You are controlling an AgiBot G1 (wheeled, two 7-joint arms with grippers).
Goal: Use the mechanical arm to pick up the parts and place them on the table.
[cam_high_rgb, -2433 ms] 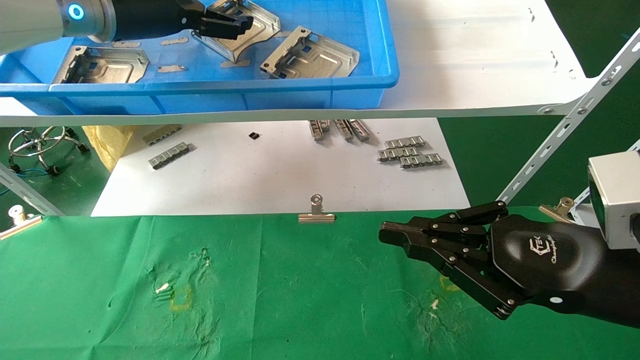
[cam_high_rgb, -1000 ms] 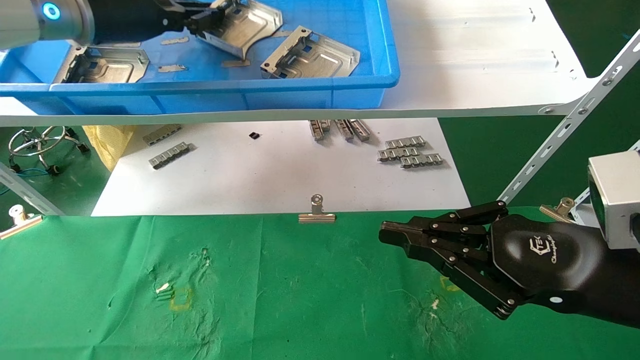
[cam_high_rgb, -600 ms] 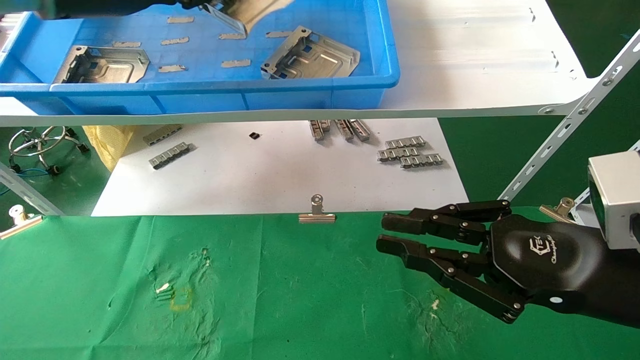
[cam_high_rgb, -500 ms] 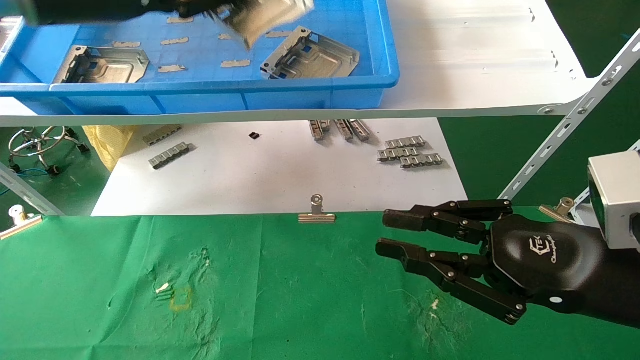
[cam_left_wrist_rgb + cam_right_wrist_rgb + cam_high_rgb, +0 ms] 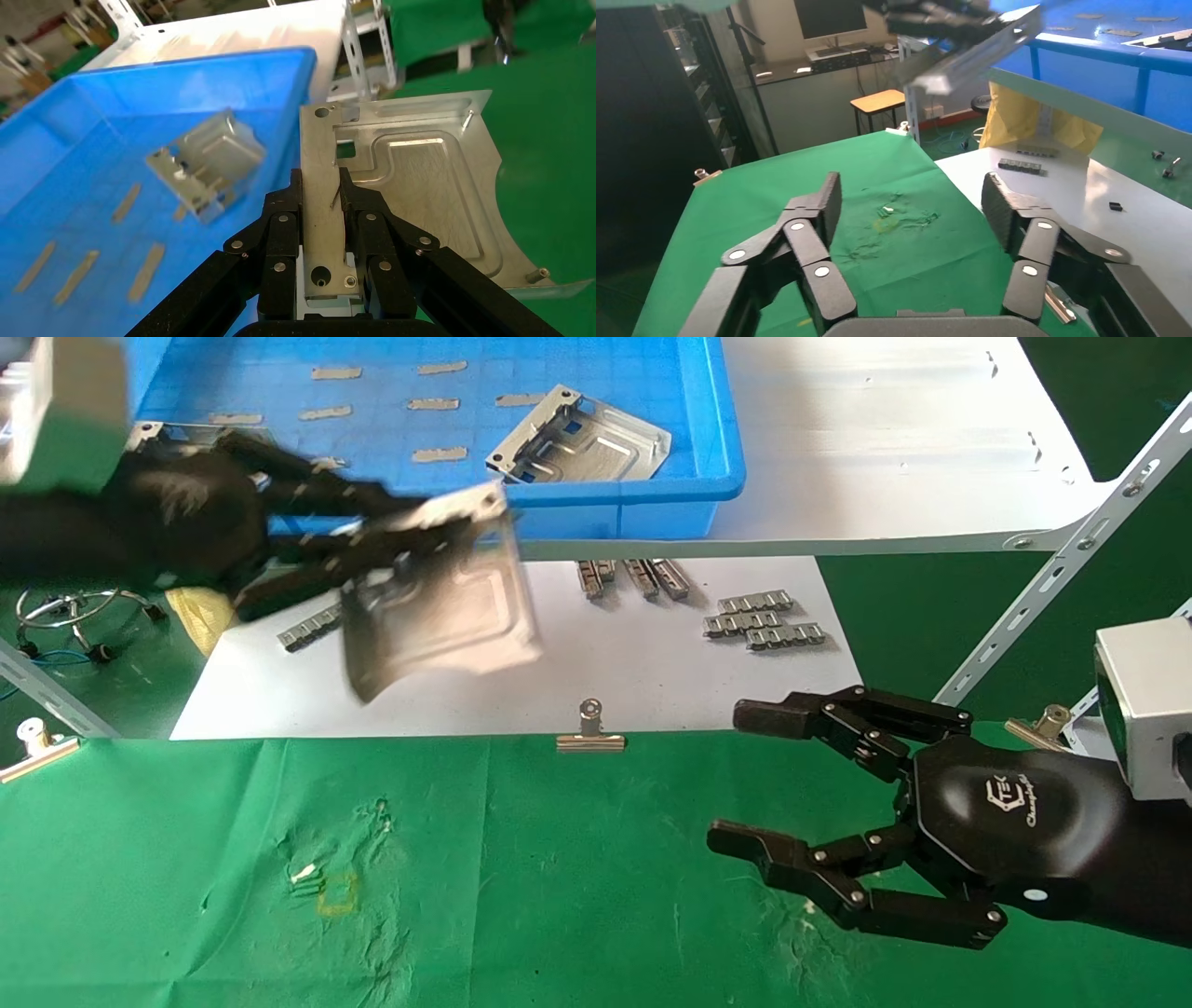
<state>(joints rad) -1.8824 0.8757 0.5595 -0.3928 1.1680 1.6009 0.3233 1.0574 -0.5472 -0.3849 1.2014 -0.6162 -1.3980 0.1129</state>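
Note:
My left gripper (image 5: 438,537) is shut on a silvery stamped plate (image 5: 438,617) and holds it in the air in front of the blue tray (image 5: 652,491), above the white board (image 5: 521,691). In the left wrist view the fingers (image 5: 281,225) pinch the plate's (image 5: 422,189) folded edge. A second plate (image 5: 582,439) lies in the tray, also in the left wrist view (image 5: 207,158). A third one (image 5: 163,430) is mostly hidden behind my left arm. My right gripper (image 5: 736,777) is open and empty high above the green table (image 5: 521,877).
Grey ridged strips (image 5: 764,621) lie on the white board and a silver binder clip (image 5: 589,728) grips the green cloth's edge. The tray stands on a white shelf (image 5: 885,439) with a slanted metal strut (image 5: 1052,579) at the right. Yellow marks (image 5: 335,891) show on the cloth.
My left gripper lifted the plate out of the tray and swung it forward and down over the white board. My right gripper opened wide without moving away.

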